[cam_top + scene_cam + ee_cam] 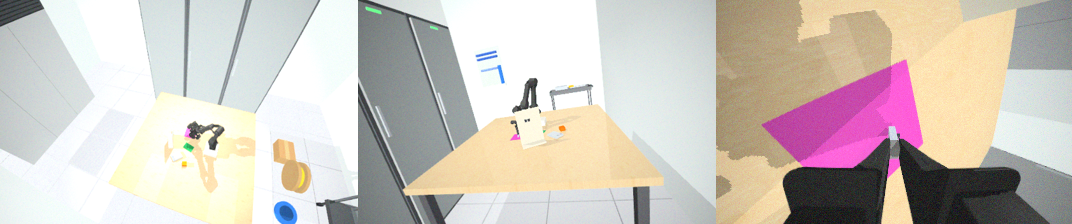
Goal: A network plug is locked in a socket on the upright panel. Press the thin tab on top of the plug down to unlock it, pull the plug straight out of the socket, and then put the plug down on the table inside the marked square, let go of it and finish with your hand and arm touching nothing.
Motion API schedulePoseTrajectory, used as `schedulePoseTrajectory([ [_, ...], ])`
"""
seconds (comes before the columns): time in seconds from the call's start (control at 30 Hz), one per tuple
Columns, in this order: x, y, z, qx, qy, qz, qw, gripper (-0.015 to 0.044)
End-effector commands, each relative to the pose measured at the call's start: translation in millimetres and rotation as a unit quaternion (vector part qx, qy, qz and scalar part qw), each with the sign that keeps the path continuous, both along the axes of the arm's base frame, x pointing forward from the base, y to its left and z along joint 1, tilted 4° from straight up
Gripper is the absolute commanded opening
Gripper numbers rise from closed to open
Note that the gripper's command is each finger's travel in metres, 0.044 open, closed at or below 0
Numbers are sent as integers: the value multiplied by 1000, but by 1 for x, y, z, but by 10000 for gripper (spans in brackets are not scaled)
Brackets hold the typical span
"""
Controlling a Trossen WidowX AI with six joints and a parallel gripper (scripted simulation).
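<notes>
We had one hand point(195, 136) point(518, 136) point(893, 142) grasping one plug point(518, 136) point(893, 135) above one magenta square point(187, 133) point(515, 137) point(851, 122). Beside the square, the tabletop point(191, 197) point(536, 165) point(956, 75) bore one upright panel point(171, 140) point(530, 127) and one orange block point(184, 164) point(562, 128); gray cabinets point(210, 48) point(393, 89) stood beyond.

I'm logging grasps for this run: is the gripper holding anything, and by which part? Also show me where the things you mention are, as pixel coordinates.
Yes, the network plug point(518, 136) point(892, 134), pinched between the fingertips by one end; its other end sticks out beyond them. Which end is gripped, I cannot tell.

Perhaps a workshop or lab — tall grey cabinets point(210, 48) point(393, 79), tiled floor point(111, 76) point(530, 207), wooden worktable point(153, 178) point(549, 165).
</notes>
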State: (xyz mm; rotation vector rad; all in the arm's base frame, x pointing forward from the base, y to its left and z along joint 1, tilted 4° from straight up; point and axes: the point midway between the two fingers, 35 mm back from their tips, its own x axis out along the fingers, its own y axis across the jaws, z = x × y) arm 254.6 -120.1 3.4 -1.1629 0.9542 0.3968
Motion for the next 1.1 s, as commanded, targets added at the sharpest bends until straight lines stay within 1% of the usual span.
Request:
schedulePoseTrajectory([
  [0.0,0,0,0,0,0,0,1000,0],
  [0.2,0,0,0,0,0,0,1000,156],
  [1.07,-8,2,13,0,1,-1,1000,156],
])
